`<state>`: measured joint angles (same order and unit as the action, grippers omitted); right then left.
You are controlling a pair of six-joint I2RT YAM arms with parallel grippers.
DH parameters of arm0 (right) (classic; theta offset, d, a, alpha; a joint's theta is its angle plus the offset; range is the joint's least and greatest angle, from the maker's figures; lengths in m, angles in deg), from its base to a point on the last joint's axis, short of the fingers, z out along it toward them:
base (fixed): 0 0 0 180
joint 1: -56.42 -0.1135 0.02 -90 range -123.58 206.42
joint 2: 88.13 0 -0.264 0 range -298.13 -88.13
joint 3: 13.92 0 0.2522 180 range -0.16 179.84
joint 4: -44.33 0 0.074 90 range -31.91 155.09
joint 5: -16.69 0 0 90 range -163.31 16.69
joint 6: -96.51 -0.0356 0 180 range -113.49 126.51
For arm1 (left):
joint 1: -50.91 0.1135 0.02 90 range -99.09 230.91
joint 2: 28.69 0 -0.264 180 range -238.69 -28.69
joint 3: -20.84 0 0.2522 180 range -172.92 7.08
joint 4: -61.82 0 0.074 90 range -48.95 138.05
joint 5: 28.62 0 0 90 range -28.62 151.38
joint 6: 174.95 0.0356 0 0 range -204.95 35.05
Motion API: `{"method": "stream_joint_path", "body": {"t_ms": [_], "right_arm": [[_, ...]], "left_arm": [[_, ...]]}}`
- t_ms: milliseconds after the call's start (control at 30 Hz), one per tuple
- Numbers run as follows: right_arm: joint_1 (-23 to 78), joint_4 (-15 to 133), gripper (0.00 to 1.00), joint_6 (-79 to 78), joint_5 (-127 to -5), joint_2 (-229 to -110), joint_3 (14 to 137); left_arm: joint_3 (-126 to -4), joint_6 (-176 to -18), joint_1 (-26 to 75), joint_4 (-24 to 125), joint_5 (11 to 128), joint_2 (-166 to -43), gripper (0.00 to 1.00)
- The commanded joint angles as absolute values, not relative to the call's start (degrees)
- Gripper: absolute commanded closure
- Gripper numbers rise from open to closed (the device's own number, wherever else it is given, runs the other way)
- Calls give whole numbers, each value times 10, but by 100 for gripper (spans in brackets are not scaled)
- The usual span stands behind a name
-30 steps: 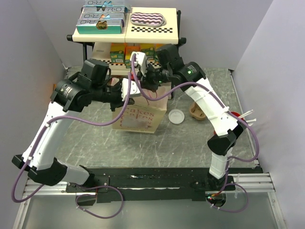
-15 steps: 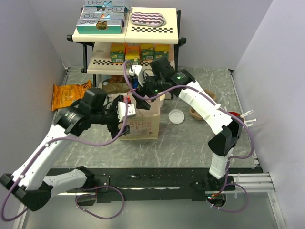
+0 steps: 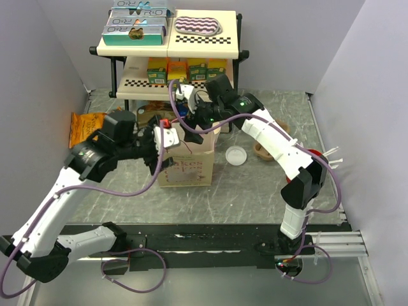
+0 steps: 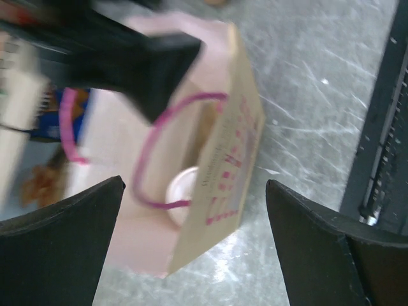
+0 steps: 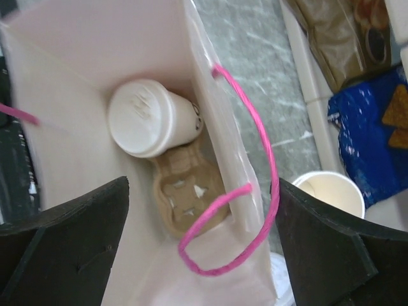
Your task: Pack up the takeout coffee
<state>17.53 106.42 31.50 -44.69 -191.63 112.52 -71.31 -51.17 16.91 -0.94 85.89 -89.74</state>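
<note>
- The takeout coffee (image 5: pixel 150 118) stands inside the paper bag (image 3: pixel 188 167), close against one bag wall. Its round white lid faces up and its cream side tapers down below the lid.
- It is at one end of a brown pulp carrier (image 5: pixel 188 191) on the bag floor. Whether it sits in a pocket of the carrier, I cannot tell.
- The bag is cream with pink print and pink cord handles (image 5: pixel 255 191), and its mouth is open.
- The right tool (image 5: pixel 203 183) hangs over the bag's mouth, fingers spread wide and holding nothing.
- The left tool (image 4: pixel 194 185) is beside the bag's printed side, also spread wide and empty.
- The grey marbled surface (image 3: pixel 255 191) carries a loose white lid (image 3: pixel 236 155) just right of the bag and an orange snack bag (image 3: pixel 86 125) far left.
- A two-tier shelf (image 3: pixel 169 44) with checkered edges stands at the back, and pale walls (image 3: pixel 363 76) close in both sides.
</note>
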Motion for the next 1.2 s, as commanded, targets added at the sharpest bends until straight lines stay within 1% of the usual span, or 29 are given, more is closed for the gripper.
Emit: {"method": "stream_joint_path", "body": {"t_ms": [0, 33, 133, 167, 200, 233, 267, 300, 333, 467, 533, 600, 633, 667, 700, 800, 833, 867, 900, 933, 1000, 1033, 1167], "right_arm": [[194, 1028, 6, 332, -455, -1906, 1109], [201, 1030, 8, 335, -449, -1911, 1109], [212, 1037, 18, 339, -440, -1918, 1115], [213, 1039, 28, 340, -434, -1918, 1115], [214, 1041, 34, 343, -421, -1918, 1117], [214, 1048, 43, 352, -414, -1916, 1118], [214, 1052, 66, 356, -406, -1914, 1118], [214, 1054, 74, 359, -396, -1911, 1115], [214, 1053, 77, 362, -393, -1907, 1111], [209, 1066, 76, 367, -386, -1913, 1106], [207, 1070, 78, 365, -379, -1917, 1106], [204, 1070, 82, 364, -379, -1916, 1101], [202, 1070, 87, 365, -379, -1912, 1100], [200, 1070, 99, 366, -379, -1911, 1098], [193, 1072, 100, 368, -381, -1907, 1094], [178, 1068, 100, 404, -400, -1877, 1064], [162, 1056, 100, 414, -410, -1847, 1046], [150, 1042, 100, 424, -432, -1827, 1023], [141, 1008, 100, 439, -443, -1808, 974], [119, 995, 100, 446, -454, -1771, 952], [96, 978, 100, 462, -486, -1741, 903], [73, 971, 100, 467, -497, -1717, 891], [40, 983, 100, 469, -519, -1681, 864]], "left_arm": [[-810, -525, 171, -5, 832, -886, 1], [-820, -531, 173, -10, 823, -885, 1], [-834, -548, 207, -20, 804, -873, 1], [-824, -552, 233, -15, 803, -867, 1], [-818, -556, 246, -8, 799, -853, 1], [-811, -570, 258, 1, 796, -845, 0], [-797, -577, 279, 9, 790, -838, 1], [-789, -585, 288, 31, 775, -827, 0], [-782, -602, 296, 40, 763, -823, 1], [-742, -648, 327, 87, 725, -808, 1], [-733, -674, 336, 105, 718, -802, 1], [-726, -687, 350, 113, 718, -801, 1], [-726, -696, 355, 118, 718, -801, 1], [-724, -699, 362, 121, 717, -802, 1], [-723, -703, 366, 124, 715, -803, 1], [-712, -714, 376, 139, 699, -799, 1], [-710, -718, 378, 144, 698, -798, 1], [-702, -720, 381, 151, 696, -796, 1], [-697, -723, 383, 154, 696, -792, 1], [-691, -725, 383, 155, 698, -791, 1], [-685, -728, 384, 158, 703, -788, 1], [-680, -730, 385, 159, 704, -786, 1], [-673, -731, 386, 158, 714, -787, 0]]}}
